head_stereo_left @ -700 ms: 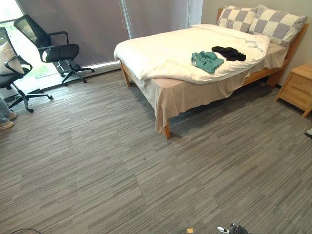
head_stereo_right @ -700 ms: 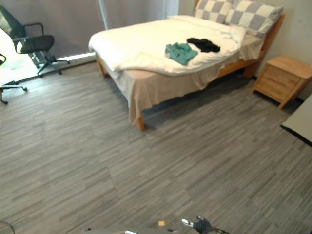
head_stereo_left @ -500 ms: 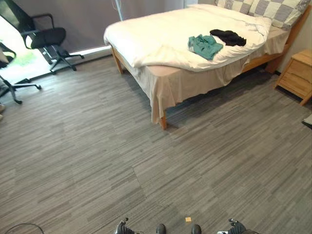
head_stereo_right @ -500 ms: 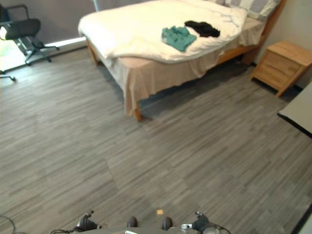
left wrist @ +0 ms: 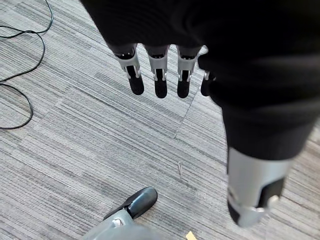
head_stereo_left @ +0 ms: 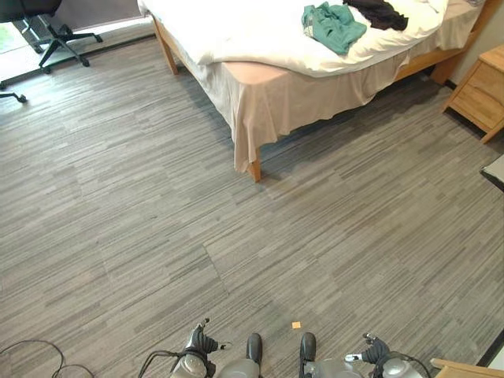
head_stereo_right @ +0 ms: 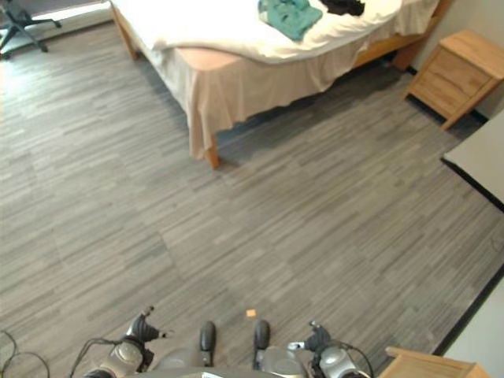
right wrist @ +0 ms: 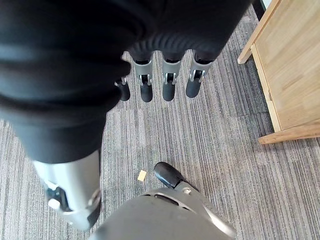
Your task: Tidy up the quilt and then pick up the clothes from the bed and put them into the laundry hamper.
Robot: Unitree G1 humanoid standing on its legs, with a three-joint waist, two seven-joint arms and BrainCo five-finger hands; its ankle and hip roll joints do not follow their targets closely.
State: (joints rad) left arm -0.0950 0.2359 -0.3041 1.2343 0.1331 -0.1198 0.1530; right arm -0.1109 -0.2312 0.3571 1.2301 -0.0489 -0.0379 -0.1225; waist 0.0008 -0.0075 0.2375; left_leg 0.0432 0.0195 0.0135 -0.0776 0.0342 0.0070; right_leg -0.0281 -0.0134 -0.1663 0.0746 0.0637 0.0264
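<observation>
Left eye view: quilt (head_stereo_left: pixel 260 31) lies on the bed (head_stereo_left: pixel 272 106), well ahead of you; teal garment (head_stereo_left: pixel 332 24) and black garment (head_stereo_left: pixel 378 12) lie on it. All soft, light cloth; bunch a fold, quilt by its edge.

Left wrist view: left hand (left wrist: pixel 165 60), fingers (left wrist: pixel 159 80) straight, empty.

Right wrist view: right hand (right wrist: pixel 160 65) hangs relaxed, holding nothing.

We saw a matt, streaked grey floor (head_stereo_left: pixel 142 205) with a woven look. The quilt (head_stereo_left: pixel 236 27) was soft white cloth, with crumpled teal clothes (head_stereo_left: pixel 334 24) and black clothes (head_stereo_left: pixel 379 12) lying on it. The bed sheet (head_stereo_left: pixel 291 98) was smooth beige fabric. The nightstand (head_stereo_left: pixel 480 90) was light, satin-finished wood.
</observation>
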